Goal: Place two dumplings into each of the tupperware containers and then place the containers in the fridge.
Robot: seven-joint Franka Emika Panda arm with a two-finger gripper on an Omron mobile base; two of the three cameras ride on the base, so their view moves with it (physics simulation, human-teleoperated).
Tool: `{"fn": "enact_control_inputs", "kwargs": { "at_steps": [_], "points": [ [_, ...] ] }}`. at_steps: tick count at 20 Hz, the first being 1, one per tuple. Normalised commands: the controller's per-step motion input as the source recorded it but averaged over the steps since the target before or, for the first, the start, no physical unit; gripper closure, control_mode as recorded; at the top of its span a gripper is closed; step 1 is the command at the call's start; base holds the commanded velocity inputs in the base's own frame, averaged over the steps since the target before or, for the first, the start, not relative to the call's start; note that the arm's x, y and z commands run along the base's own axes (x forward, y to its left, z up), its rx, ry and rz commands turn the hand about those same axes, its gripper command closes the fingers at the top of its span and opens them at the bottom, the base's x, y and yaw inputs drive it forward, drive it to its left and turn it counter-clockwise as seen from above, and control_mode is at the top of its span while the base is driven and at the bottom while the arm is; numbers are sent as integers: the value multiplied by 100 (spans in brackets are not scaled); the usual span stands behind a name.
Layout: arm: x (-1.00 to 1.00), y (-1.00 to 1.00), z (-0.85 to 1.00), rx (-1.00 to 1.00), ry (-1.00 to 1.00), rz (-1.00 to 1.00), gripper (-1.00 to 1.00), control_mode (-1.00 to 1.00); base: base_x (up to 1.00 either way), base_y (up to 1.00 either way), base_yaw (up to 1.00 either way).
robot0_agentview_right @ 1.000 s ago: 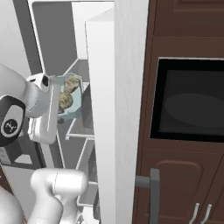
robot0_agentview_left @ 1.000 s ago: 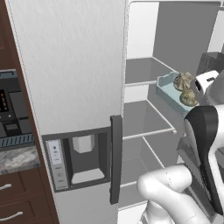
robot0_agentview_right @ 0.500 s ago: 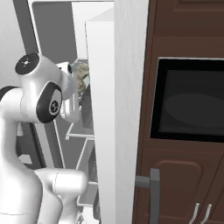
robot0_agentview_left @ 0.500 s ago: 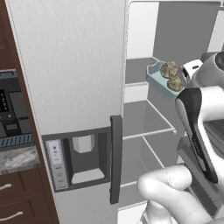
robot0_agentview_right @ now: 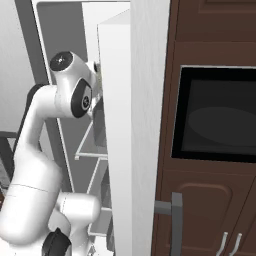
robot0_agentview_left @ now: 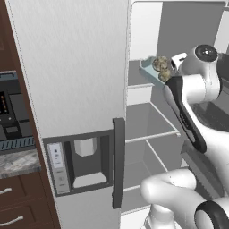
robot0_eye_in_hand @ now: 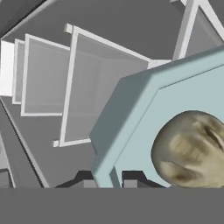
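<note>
The blue tub [robot0_agentview_left: 150, 71] is up in the open fridge [robot0_agentview_left: 67, 67], carried by the gripper [robot0_eye_in_hand: 109, 183], and what matters for setting it down is how it sits against the shelf below. In the left base view the tub hangs at the height of the upper compartment, with a white shelf [robot0_agentview_left: 143, 86] just under its near edge; whether its floor touches that shelf I cannot tell. Two dumplings [robot0_agentview_left: 160, 64] sit in it, side by side, close to the hand.

In the hand view the jaws are nearly closed on the tub's rim, one dark tip either side of the pale wall at the bottom of the picture. The tub spreads up and to the right from the grip, so its bulk lies ahead of the jaws, further into the fridge, with one dumpling just beyond the held edge. Past the tub's cut corner the shelves [robot0_eye_in_hand: 87, 87] recede to the back wall.

The load thus hangs forward of the grip, held by one edge only. My judgement is that the next move is to carry the tub further into the fridge over the shelf, still gripped; a tilt would let the dumplings roll.
</note>
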Motion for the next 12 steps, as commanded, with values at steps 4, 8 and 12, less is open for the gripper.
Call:
{"fn": "enact_control_inputs", "kwargs": {
  "at_steps": [4, 8, 12],
  "points": [
    [100, 0, -2, 1, 3, 0, 100, -100, 0, 0, 0],
    [87, 11, -12, 0, 1, 0, 100, -100, 0, 0, 0],
    [81, 6, -20, 0, 3, 0, 100, -100, 0, 0, 0]
  ]
}}
